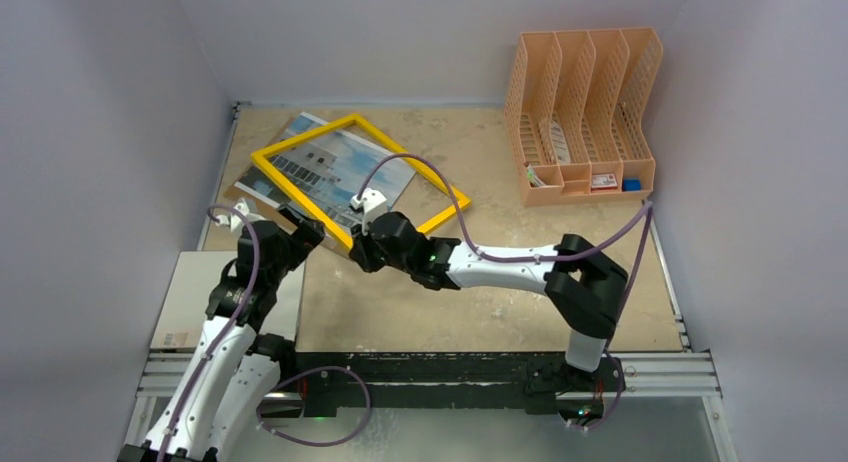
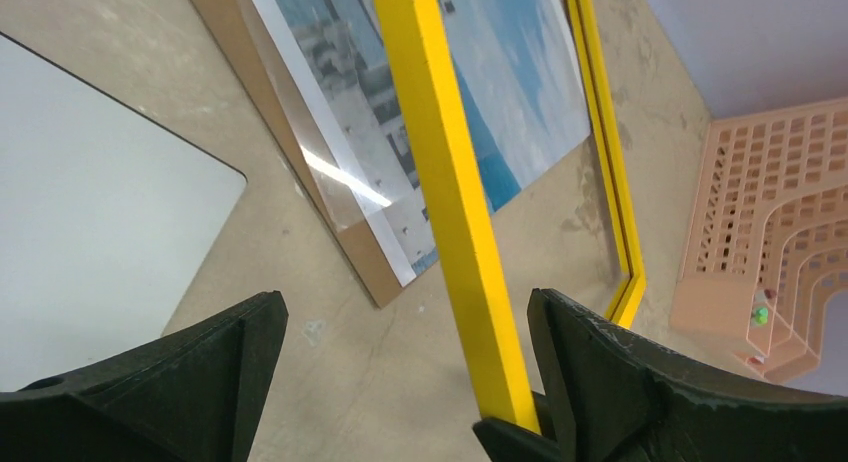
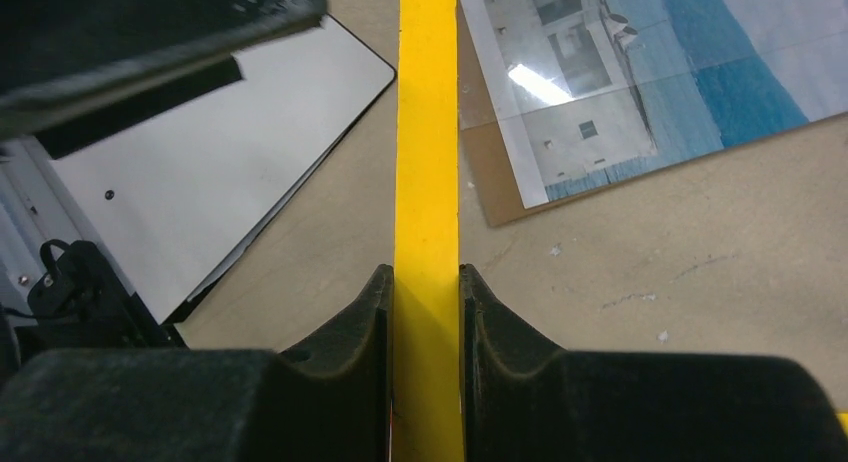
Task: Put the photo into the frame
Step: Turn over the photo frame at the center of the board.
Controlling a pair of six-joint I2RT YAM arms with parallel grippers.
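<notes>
The right claw (image 3: 427,282) is clamped narrow on the near rail of the frame (image 1: 300,137). The left claw (image 2: 405,307) stands wide, with that same yellow rail passing just inside its right finger, and it grips nothing. The photo (image 1: 322,167) lies face up on the brown backing board (image 2: 355,257) on the surface (image 1: 470,302); it shows through the frame's opening but sits skewed against it, and a corner of print and board pokes out past the far rail. I judge the task only part done: the frame is over the picture, but the two are not yet squared and the photo is not yet seated inside.
</notes>
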